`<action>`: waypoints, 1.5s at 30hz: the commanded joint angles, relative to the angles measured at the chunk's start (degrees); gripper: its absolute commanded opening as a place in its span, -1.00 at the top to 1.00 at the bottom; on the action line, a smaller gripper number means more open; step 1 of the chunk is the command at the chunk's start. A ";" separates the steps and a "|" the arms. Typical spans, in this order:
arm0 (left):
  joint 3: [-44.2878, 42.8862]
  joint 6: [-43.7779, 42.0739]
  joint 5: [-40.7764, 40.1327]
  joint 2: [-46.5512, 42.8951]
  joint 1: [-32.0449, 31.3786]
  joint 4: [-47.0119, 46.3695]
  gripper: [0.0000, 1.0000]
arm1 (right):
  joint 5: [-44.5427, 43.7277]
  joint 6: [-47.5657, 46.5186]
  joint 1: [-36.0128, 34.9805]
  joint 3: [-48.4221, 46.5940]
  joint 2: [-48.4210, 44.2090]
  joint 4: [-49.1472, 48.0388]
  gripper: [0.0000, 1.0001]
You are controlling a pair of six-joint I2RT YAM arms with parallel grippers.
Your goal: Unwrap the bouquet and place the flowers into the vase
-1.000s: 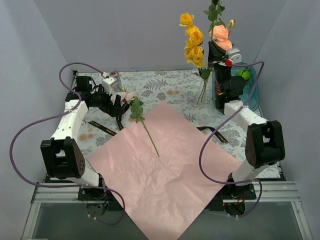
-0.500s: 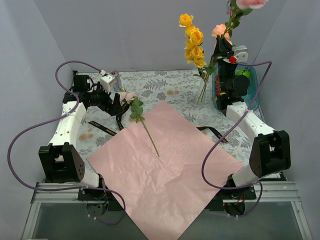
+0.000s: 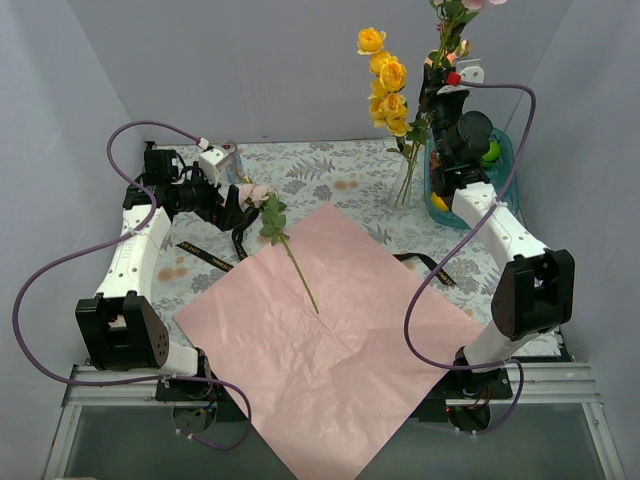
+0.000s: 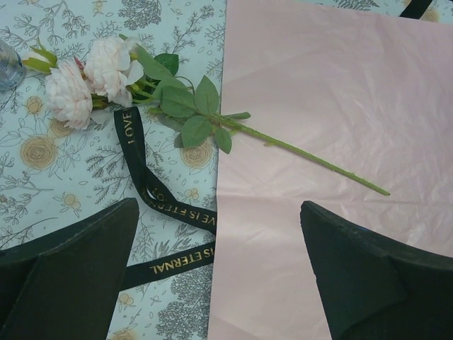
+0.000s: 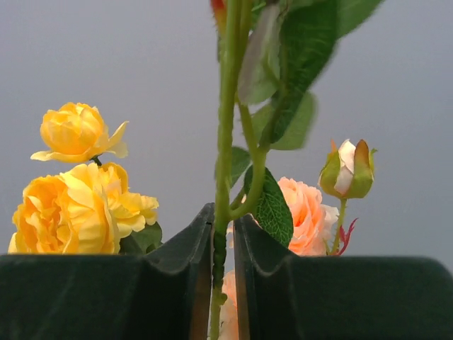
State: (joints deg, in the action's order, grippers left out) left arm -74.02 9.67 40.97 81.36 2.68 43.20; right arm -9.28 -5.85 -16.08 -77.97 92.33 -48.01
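Note:
The vase [image 3: 405,186] stands at the back right with yellow flowers [image 3: 388,90] [image 5: 78,191] in it. Raised above it, my right gripper [image 3: 438,75] [image 5: 223,212] points up. Its jaws are a narrow gap apart, closed on a stem. A leafy green stem [image 5: 225,142] [image 3: 450,40] runs up between them, and a peach bloom [image 5: 304,212] shows behind. One pale pink flower [image 3: 258,195] [image 4: 92,71] lies on the table with its stem on the pink paper sheet [image 3: 330,340] [image 4: 318,85]. My left gripper [image 3: 235,210] [image 4: 218,212] hovers wide open over the black ribbon [image 4: 141,177] [image 3: 205,257].
A teal tray [image 3: 505,180] holding round fruit [image 3: 490,150] sits behind the right arm. A silver can [image 4: 6,64] stands by the pink blooms. A second piece of ribbon [image 3: 430,265] lies at the paper's right corner. Grey walls close in the sides and back.
The right gripper has risen with the upright stem and its jaws have parted slightly. The stem's top has swung toward the frame's upper edge. The left arm has barely moved.

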 commanded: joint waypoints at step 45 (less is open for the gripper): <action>-2.27 12.12 5.18 -6.22 0.22 -5.32 -0.96 | -1.17 10.78 -16.17 -3.83 -16.05 69.35 -0.96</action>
State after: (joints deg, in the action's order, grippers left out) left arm -75.48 18.94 45.45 78.89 2.68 40.23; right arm -7.31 7.14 -28.01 -73.52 76.38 17.21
